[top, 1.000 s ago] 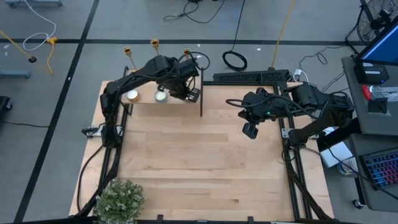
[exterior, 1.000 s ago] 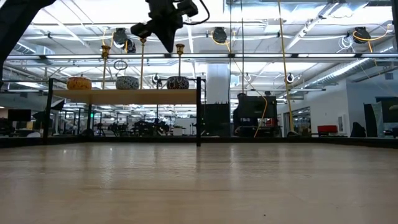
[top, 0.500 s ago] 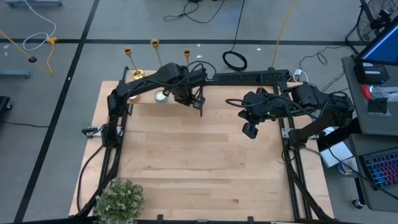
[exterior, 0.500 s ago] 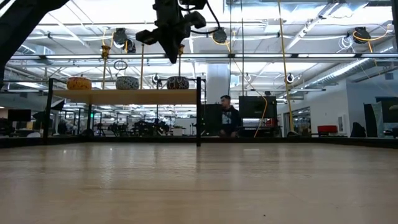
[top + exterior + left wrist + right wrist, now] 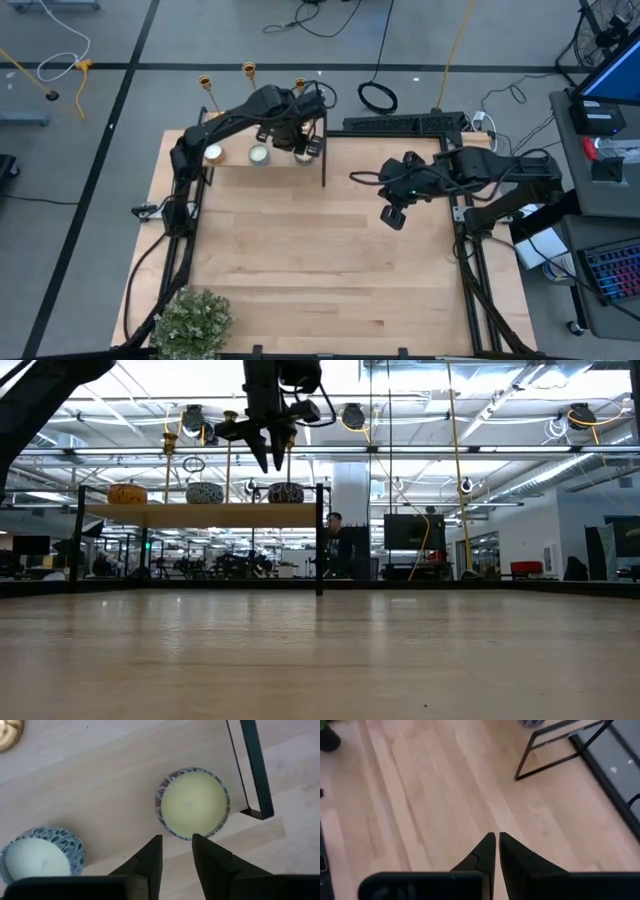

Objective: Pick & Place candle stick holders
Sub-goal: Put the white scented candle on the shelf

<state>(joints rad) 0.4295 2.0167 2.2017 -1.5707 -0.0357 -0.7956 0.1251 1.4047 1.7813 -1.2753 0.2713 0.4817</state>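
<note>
Three gold candle stick holders stand along the back of a raised wooden shelf at the table's far left. In the low view their stems rise behind three candle jars. My left gripper hangs over the shelf's right end, pointing down, open by a narrow gap and holding nothing. It is just above the near rim of the yellowish candle. A gold base shows farther off. My right gripper is shut, above the bare table right of centre.
The shelf's black frame post stands close to the right of my left gripper. A white candle sits left of the yellowish one. A potted plant is at the near left corner. Bare wood fills the table's middle.
My left gripper has sunk toward the shelf and has opened a little: its two fingers, one point before, now stand apart in the low view. My right gripper has drifted down and slightly toward the table's left, still shut.
</note>
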